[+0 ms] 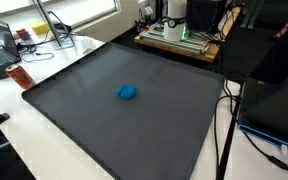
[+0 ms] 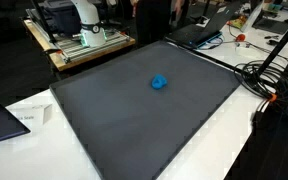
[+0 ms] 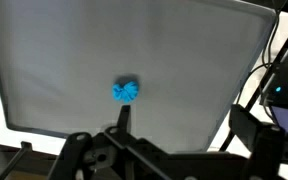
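Observation:
A small crumpled blue object [image 1: 128,92] lies near the middle of a large dark grey mat [image 1: 84,120]; it shows in both exterior views [image 2: 160,82]. In the wrist view the blue object [image 3: 126,91] sits on the mat [image 3: 54,60], just above the tip of one finger. My gripper [image 3: 184,125] is open and empty, high above the mat, its fingers wide apart. The gripper itself is out of frame in both exterior views; only the white robot base [image 2: 84,18] shows at the mat's far edge.
The mat [image 2: 134,120] lies on a white table. A wooden stand [image 1: 179,40] holds the robot base. Cables [image 2: 269,75] run along one side. A laptop [image 1: 2,45] and a red item [image 1: 20,76] sit beyond a mat corner.

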Motion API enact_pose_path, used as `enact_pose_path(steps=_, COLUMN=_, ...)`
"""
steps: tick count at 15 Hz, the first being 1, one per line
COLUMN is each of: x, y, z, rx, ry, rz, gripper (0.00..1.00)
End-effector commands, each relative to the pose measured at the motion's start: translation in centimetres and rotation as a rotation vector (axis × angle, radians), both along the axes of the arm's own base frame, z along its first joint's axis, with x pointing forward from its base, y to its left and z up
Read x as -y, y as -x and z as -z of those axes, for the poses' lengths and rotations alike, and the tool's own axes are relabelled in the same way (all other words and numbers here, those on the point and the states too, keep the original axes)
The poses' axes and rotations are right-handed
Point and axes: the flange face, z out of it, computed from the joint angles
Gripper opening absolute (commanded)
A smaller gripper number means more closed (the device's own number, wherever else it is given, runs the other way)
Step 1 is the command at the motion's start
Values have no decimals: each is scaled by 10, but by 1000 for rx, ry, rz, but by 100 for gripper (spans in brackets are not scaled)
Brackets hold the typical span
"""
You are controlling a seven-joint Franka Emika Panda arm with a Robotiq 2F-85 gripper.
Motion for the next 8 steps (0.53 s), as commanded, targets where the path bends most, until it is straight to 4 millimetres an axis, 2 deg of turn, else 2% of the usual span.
enact_pose_path(steps=1, x=0, y=0, z=-1, rx=0, ry=0, rz=0, gripper=100)
enact_pose_path(steps=8, x=-2, y=-2, z=-2, rx=3, ry=-22, rz=-21, gripper=100)
